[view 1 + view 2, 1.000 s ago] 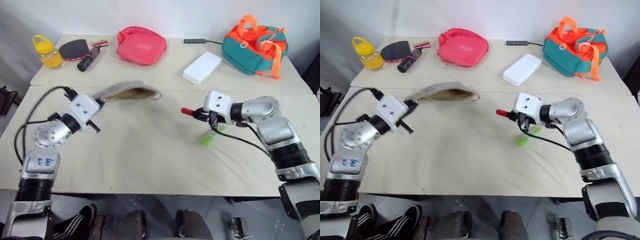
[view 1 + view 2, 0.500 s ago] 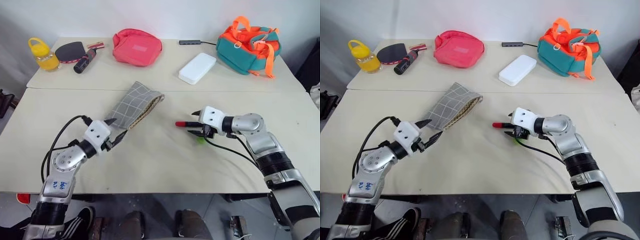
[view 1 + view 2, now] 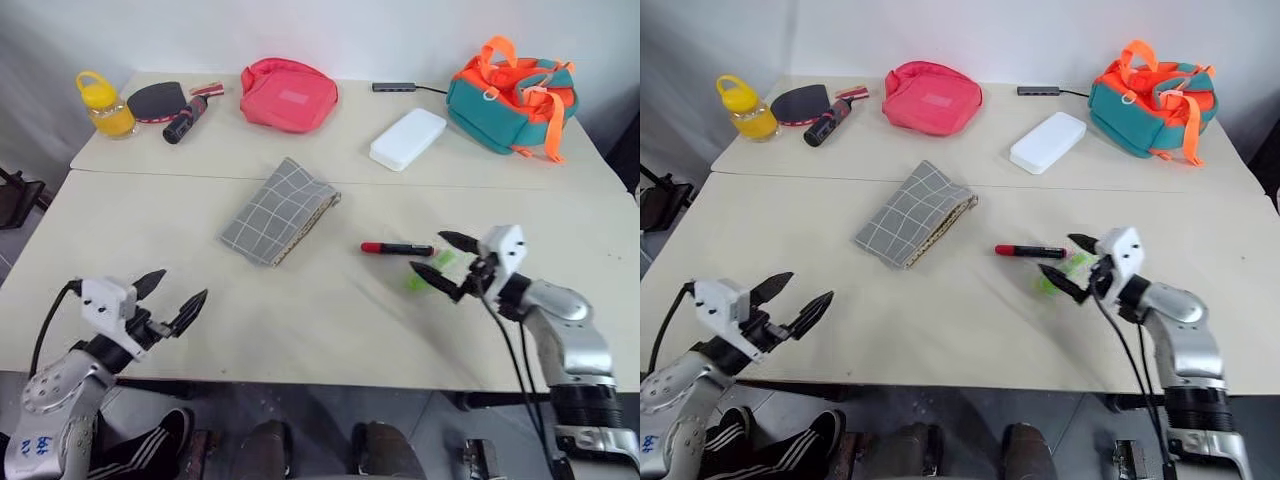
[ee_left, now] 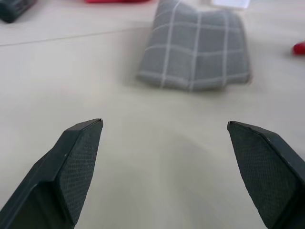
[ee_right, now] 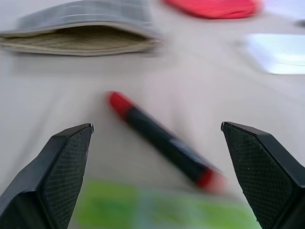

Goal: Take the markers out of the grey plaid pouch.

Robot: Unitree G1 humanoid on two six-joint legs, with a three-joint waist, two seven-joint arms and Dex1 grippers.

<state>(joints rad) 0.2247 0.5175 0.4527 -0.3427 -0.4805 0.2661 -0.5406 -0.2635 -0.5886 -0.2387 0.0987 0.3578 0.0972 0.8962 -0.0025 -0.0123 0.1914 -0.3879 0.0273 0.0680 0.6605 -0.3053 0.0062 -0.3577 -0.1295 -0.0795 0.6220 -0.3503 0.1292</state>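
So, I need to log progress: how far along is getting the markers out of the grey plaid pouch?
It looks done. The red marker and light green marker lie on the table, apart from the grey plaid pouch, which lies flat. Nothing is in hand: left gripper and right gripper are open and empty. Nothing obvious remains.

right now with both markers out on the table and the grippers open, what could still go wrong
1. The light green marker lies just below the open right gripper, so a downward or sweeping move of that arm could knock it into a roll.
2. The red marker lies loose on bare table close by; a nudge could send it rolling.
3. The grey plaid pouch lies flat with its mouth open toward the markers; whether anything remains inside cannot be seen.
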